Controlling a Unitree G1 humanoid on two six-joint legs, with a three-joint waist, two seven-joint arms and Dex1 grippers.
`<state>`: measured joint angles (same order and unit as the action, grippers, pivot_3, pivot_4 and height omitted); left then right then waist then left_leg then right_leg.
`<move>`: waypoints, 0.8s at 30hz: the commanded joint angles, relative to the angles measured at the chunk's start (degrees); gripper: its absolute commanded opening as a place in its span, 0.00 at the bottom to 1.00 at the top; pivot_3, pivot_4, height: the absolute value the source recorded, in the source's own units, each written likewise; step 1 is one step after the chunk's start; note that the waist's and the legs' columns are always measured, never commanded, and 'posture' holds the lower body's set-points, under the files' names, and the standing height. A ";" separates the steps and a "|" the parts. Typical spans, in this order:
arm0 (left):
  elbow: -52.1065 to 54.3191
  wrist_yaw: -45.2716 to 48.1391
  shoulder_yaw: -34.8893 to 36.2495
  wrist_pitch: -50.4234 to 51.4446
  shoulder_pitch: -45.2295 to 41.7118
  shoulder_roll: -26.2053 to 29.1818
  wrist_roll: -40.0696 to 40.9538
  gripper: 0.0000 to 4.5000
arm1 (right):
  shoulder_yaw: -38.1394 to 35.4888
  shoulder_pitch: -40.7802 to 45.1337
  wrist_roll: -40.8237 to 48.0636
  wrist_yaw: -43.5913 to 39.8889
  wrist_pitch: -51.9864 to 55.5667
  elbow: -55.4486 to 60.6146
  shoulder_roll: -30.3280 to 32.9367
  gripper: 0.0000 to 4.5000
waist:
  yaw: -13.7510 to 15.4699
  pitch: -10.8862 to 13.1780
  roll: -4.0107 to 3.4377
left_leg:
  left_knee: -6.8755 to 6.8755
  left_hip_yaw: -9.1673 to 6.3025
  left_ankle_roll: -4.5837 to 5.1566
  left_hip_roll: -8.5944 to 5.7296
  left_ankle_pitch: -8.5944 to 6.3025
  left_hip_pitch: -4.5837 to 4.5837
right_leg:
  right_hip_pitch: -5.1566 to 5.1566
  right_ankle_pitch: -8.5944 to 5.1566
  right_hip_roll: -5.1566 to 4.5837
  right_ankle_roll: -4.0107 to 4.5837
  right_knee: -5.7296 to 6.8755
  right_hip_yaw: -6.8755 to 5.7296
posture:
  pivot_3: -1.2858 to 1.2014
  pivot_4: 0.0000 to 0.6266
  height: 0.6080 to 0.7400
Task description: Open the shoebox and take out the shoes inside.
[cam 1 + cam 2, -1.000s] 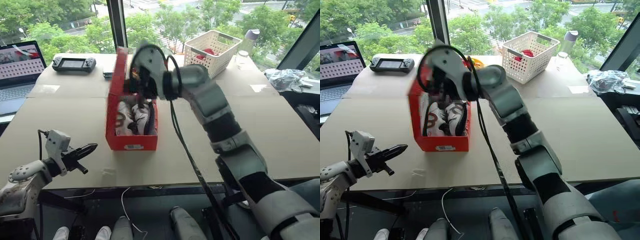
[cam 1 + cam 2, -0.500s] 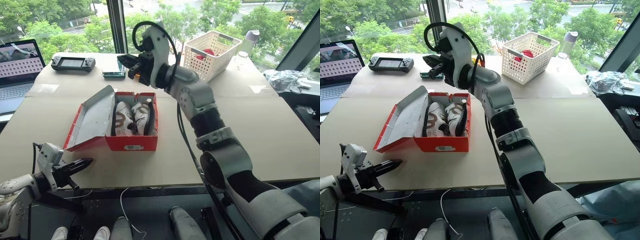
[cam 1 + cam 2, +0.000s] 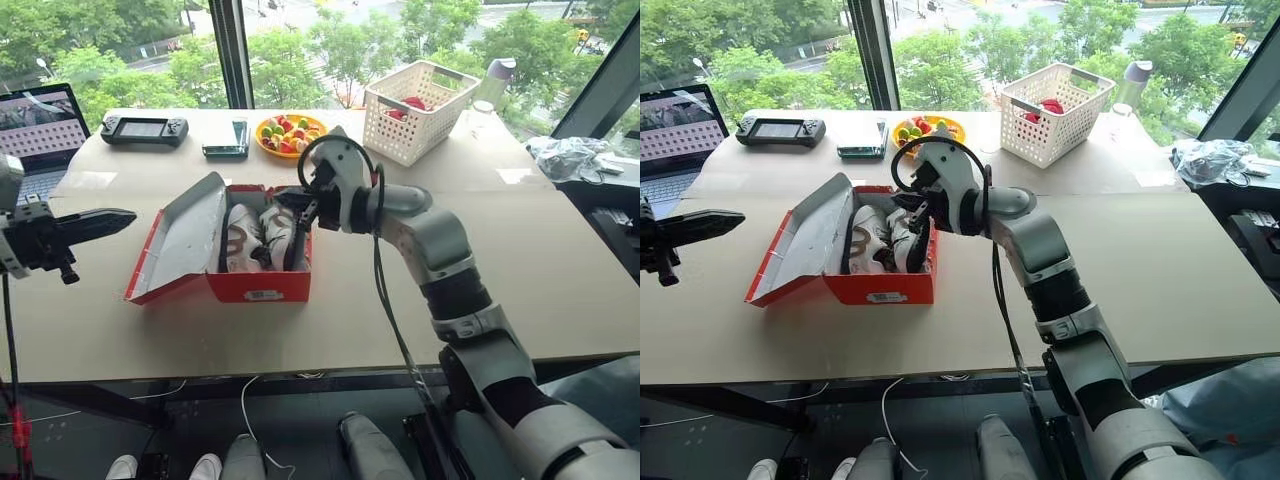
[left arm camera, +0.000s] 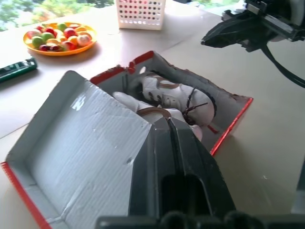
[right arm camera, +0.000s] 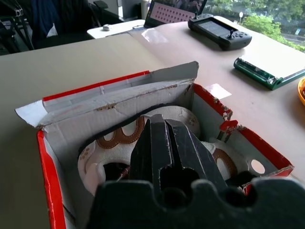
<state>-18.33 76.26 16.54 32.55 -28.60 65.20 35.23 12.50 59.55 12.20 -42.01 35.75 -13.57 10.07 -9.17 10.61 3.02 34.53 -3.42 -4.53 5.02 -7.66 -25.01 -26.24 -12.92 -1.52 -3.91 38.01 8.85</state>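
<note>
Shoebox [image 3: 225, 255] sits near the middle of the desk [image 3: 520, 290] with its lid folded back flat to the robot's left, grey-white inside facing up, so the opening step looks done and the inside is free to reach from above. Both shoes [image 3: 262, 235] lie side by side in the box, toes toward the far end, dark laces up; neither is lifted or gripped yet.

Right gripper [image 3: 297, 205] hangs just over the right-hand shoe at the far right part of the box, its jaws pressed together and holding nothing. Seen from its wrist, the tips point down at the collars of the pair, which suggests it is lining up for the first shoe; the jaws would have to part before they could take hold of a heel or a tongue.

Left gripper [image 3: 100, 218] is held out well to the left of the box, above the desk's left edge, jaws likewise closed and empty, pointing toward the lid. That position keeps it clear of the right arm's path while leaving it placed to steady the box.

Fruit plate [image 3: 290, 133], white basket [image 3: 425, 105], game controller [image 3: 148, 127] and laptop [image 3: 40, 130] stand along the far side, well apart from the box.
</note>
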 commanded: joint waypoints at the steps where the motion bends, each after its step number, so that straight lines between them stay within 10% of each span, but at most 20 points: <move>1: -9.44 7.20 -7.73 -5.91 -7.19 -1.36 -6.67 0.00 | 0.50 3.46 -1.90 1.41 -0.79 -2.72 -1.26 0.13 | -0.01 0.00 0.00 | 0.00 0.00 0.00 0.00 0.00 -0.03 | -0.02 0.00 0.02 0.00 0.00 -0.01 | 0.52 0.24 0.88; 13: -20.69 12.94 -12.12 -11.81 -16.53 -6.42 -13.06 0.00 | 3.73 8.72 -7.49 2.65 -4.77 -11.74 -4.16 1.00 | 0.58 0.00 0.01 | -0.14 -0.08 0.01 0.00 0.00 -0.27 | -0.11 -0.29 0.00 -0.12 0.03 -0.08 | 0.52 0.24 0.88; 24: -18.86 11.64 -8.25 -12.74 -15.01 -7.39 -11.93 0.00 | 4.92 9.73 -12.30 4.53 -2.35 -20.06 -5.28 1.00 | 0.46 0.00 0.01 | -0.06 -0.13 0.01 0.00 0.01 -0.26 | -0.09 -0.29 0.01 -0.14 0.09 -0.09 | 0.52 0.24 0.88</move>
<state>-38.92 88.27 6.33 21.07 -44.12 57.72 22.60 17.58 68.21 0.43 -38.14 32.80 -33.32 5.70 -8.71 10.61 3.02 34.46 -3.55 -4.52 5.02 -7.65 -25.26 -26.33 -13.21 -1.51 -4.05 38.09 8.76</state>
